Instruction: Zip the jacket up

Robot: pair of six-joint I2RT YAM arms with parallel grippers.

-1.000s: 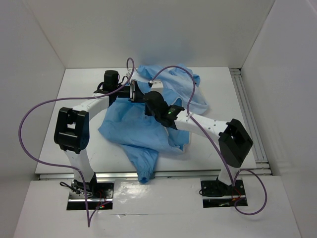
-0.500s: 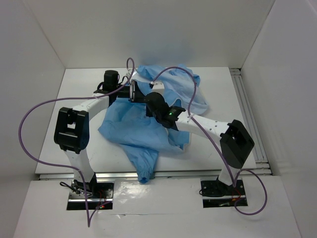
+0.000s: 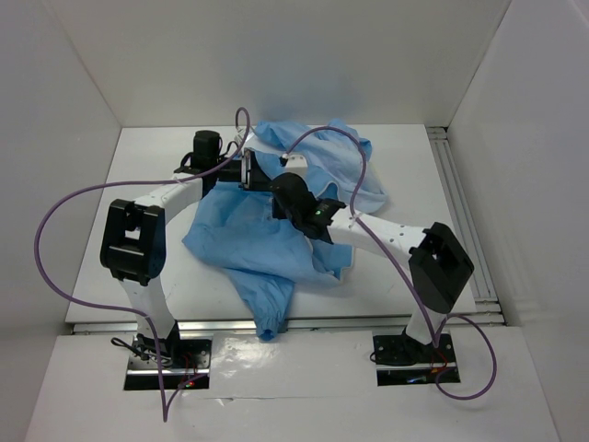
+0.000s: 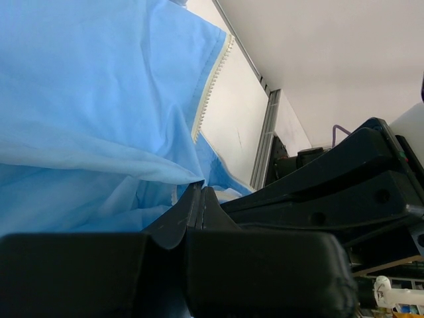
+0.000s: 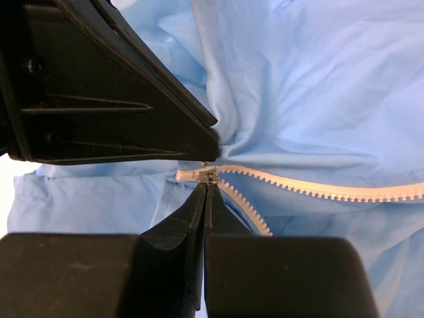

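In the middle of the white table (image 3: 138,184) the blue jacket (image 3: 248,235) lies crumpled, with one sleeve reaching over the near edge. Both arms meet above it. The left gripper (image 4: 197,191) is closed, pinching a fold of the fabric just beside the white zipper teeth (image 5: 318,191). The right gripper (image 5: 207,187) is clamped tight on the small slider (image 5: 207,176) at the end of those teeth.

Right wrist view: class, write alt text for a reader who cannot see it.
The right tool is shut on the zipper slider where two white tooth rows meet on the light-blue jacket. The left tool pinches fabric just above it.
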